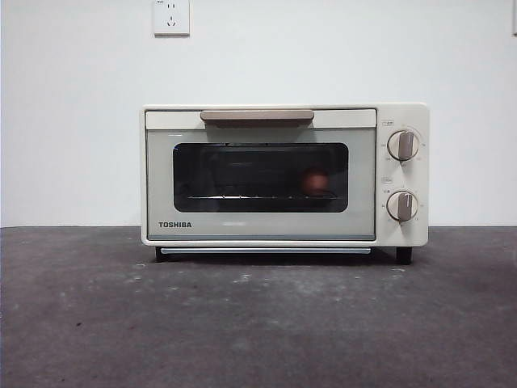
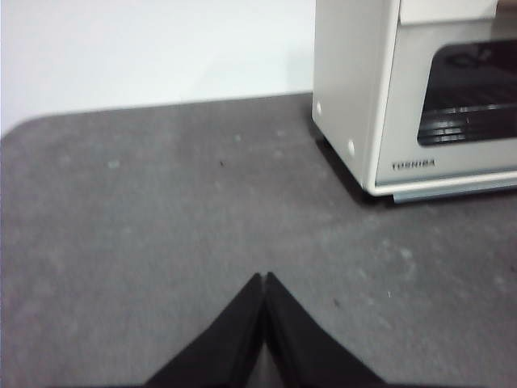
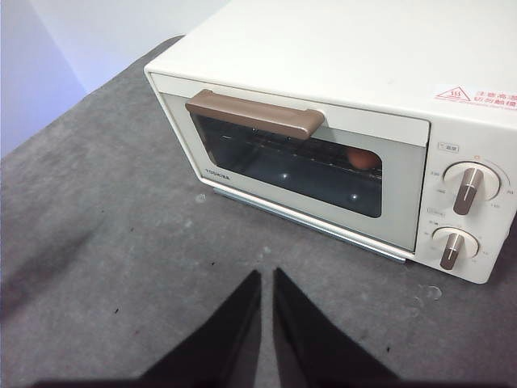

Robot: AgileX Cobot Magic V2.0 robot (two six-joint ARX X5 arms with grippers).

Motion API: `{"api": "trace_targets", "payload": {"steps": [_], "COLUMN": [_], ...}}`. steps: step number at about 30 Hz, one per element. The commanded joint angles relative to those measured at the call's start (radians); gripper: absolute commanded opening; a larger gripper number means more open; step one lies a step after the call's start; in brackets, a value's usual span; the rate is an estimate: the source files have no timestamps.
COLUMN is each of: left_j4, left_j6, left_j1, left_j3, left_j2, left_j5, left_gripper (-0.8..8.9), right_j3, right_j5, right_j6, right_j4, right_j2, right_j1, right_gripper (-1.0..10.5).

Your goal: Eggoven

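Note:
The cream TOSHIBA toaster oven [image 1: 284, 174] stands on the grey table with its dark glass door shut. The reddish-brown egg [image 1: 315, 182] lies inside on the wire rack, at the right behind the glass; it also shows in the right wrist view [image 3: 363, 159]. My right gripper [image 3: 266, 276] is shut and empty, above the table in front of the oven [image 3: 323, 121], higher than its tan handle [image 3: 254, 115]. My left gripper [image 2: 265, 277] is shut and empty, over bare table away from the oven's left front corner [image 2: 355, 97]. Neither gripper shows in the front view.
Two knobs [image 1: 402, 145] [image 1: 401, 205] sit on the oven's right panel. A white wall with a socket [image 1: 171, 16] stands behind. The grey table [image 1: 258, 323] stretches out in front of the oven.

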State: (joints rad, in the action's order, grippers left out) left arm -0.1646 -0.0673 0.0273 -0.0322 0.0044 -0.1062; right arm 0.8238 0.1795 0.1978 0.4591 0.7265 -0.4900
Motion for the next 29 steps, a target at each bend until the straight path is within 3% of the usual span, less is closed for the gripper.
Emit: {"api": "trace_targets", "payload": {"steps": [1,4,26,29], "left_j4": [-0.049,-0.022,-0.023,-0.023], "left_j6": [0.037,0.077,0.077,0.077], "left_j1": [-0.001,-0.001,-0.001,-0.001], "left_j3": [0.018,0.018,0.018,0.018], "left_j2": [-0.002,-0.002,-0.002,-0.002], "left_j5": [0.002,0.002,0.002,0.002], "left_gripper": [0.08,0.07,0.08,0.08], "right_j3": [0.007,0.007,0.007,0.007], "right_j5": [-0.004,-0.004,-0.004,-0.053], "right_j6": [-0.007,-0.007,-0.008,-0.047], "right_j4": [-0.011,-0.011,-0.008,-0.010], "right_j2": [0.003,0.003,-0.003,-0.056], "right_j1": [-0.005,-0.005,-0.005,0.026], "right_gripper": [0.1,0.1,0.1,0.1]}}
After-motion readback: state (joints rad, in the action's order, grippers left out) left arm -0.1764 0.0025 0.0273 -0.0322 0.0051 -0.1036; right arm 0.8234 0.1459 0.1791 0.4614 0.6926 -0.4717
